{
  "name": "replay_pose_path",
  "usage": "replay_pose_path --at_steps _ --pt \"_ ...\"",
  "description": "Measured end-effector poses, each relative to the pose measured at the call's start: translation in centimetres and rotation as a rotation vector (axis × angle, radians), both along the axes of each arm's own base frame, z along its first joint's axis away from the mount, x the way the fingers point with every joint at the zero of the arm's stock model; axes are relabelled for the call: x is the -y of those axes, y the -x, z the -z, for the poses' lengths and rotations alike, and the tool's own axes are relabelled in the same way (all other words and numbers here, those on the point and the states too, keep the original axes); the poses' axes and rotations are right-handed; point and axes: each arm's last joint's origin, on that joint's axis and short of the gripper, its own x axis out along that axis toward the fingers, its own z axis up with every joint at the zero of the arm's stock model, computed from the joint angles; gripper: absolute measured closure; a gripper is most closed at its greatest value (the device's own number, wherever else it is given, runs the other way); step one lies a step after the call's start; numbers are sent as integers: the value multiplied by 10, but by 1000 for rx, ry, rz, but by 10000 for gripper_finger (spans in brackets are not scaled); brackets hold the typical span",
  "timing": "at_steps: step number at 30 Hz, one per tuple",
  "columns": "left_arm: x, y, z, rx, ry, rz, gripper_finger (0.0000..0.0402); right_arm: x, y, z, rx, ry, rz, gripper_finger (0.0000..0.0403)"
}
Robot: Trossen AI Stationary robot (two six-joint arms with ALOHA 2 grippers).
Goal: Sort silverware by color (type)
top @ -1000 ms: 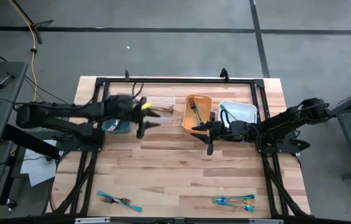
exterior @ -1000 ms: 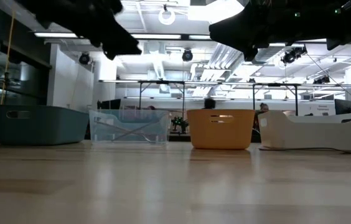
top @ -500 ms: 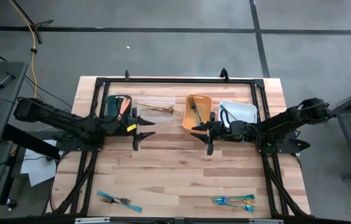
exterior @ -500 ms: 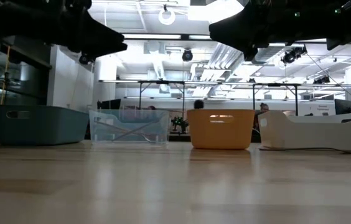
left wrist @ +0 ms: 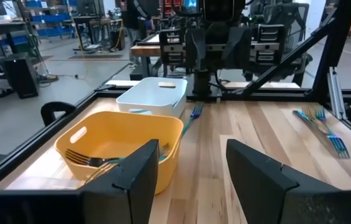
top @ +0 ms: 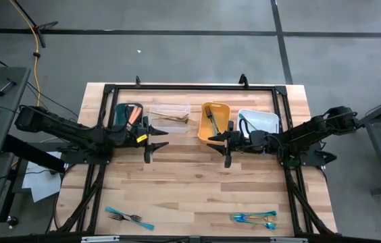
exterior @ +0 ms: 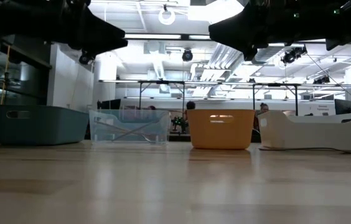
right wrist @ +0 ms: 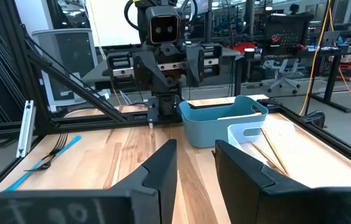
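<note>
Two clusters of silverware (top: 128,217) are lying unsorted; both grippers, left gripper (top: 150,138) and right gripper (top: 225,144), are hanging spread and empty, risking colour mix-ups.

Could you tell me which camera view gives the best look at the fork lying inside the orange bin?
The left wrist view: it looks into the orange bin from close by, and the dark fork lies plainly on its floor. The high view shows it small from above. The low view sees only the bin's outer wall; the right wrist view misses it.
</note>
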Motion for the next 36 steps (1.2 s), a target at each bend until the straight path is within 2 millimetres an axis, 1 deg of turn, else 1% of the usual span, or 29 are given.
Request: replay_pose_path --at_steps 13,36 --pt "0 0 -3 36 3 0 220 0 0 0 0 0 0 299" --pt "0 0 -4 38 3 0 220 0 0 0 0 -8 0 299"
